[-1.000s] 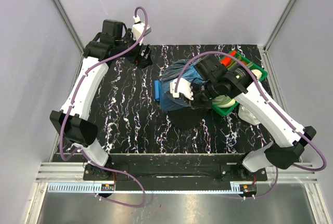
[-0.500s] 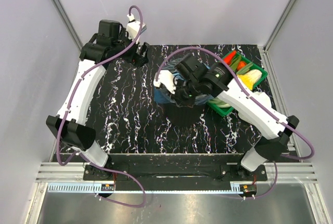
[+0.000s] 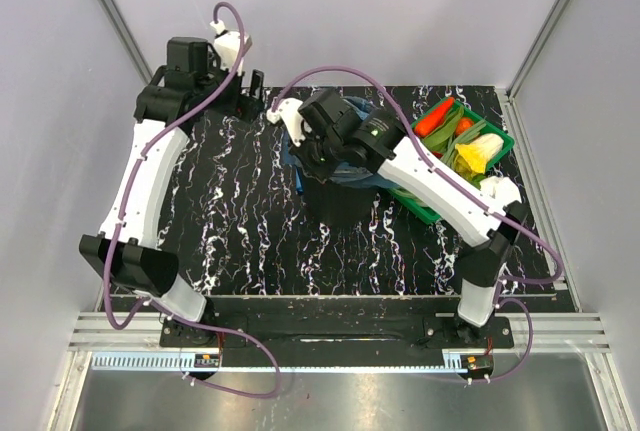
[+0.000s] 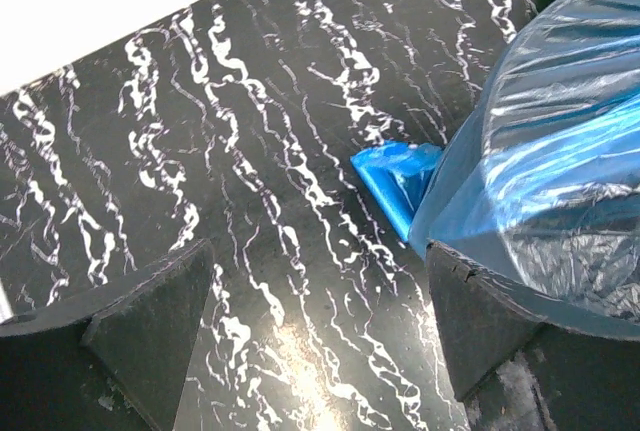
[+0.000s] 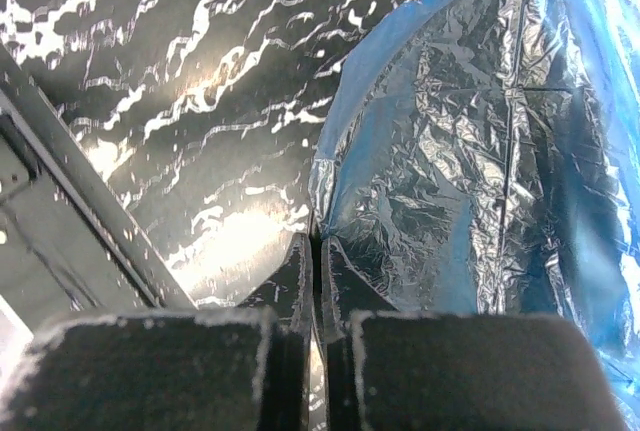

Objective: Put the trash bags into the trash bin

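Near the far left corner of the table [image 3: 240, 231] the left gripper [image 4: 318, 261] is released and holds nothing. A folded blue bag [image 4: 395, 183] lies just beside the trash bin [image 3: 340, 209] at mid-table, whose rim a blue trash bag [image 5: 470, 151] covers. The right gripper [image 5: 318, 251] is clenched, seemingly on this bag's edge.

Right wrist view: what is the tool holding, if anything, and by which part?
The right tool is shut on the thin translucent blue plastic bag, pinching its edge. The left tool is open and empty.
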